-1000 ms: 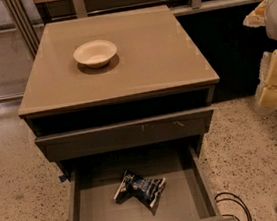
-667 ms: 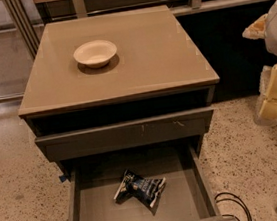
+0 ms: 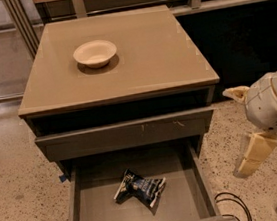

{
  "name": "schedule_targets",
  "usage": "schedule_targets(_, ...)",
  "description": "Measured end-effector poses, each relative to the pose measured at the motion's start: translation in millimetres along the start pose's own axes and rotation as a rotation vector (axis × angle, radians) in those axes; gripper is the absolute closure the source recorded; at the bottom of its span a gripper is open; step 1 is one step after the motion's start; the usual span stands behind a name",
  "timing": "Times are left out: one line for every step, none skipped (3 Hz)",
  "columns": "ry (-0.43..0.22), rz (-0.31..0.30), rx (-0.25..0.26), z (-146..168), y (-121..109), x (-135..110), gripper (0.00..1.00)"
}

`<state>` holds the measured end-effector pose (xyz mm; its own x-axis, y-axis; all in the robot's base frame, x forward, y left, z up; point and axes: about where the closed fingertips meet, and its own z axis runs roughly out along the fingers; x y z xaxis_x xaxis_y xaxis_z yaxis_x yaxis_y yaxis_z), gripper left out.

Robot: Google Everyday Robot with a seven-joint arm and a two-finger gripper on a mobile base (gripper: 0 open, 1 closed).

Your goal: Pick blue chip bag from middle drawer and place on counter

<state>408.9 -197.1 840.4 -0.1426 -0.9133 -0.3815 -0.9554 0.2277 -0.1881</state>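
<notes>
Gripper [image 3: 254, 151] now sits lower than a second ago: then it was up at counter height by the right edge, now it hangs off the cabinet's right side, level with the drawers and over the speckled floor [image 3: 14, 168]. It is wide open. It is well apart from the blue chip bag [image 3: 139, 188]. Bag, bowl and drawer positions are unchanged from the earlier frames. Nearest the camera, the middle drawer [image 3: 98, 213] stands pulled fully out; the blue chip bag lies crumpled on its grey bottom, roughly central, touching none of the walls, and is the only item inside. Dark cables [image 3: 231, 203] lie on the floor either side of the drawer. Above it, a closed drawer front [image 3: 126, 134] carries small pale scratches. Over that is a dark open slot [image 3: 118, 112]; its contents cannot be made out. Farther back, the counter [image 3: 157, 60] carries one shallow white bowl [image 3: 95, 53], set left of centre toward the rear; nothing shows inside it.
</notes>
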Motion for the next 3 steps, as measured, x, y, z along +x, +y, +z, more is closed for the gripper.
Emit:
schedule_targets(-0.123, 0.105, -0.023, 58, 19, 5, 0.00)
schedule_targets(-0.205, 0.202, -0.002, 96, 19, -17, 0.00)
schedule_targets(-0.205, 0.201, 0.006, 96, 17, -17, 0.00)
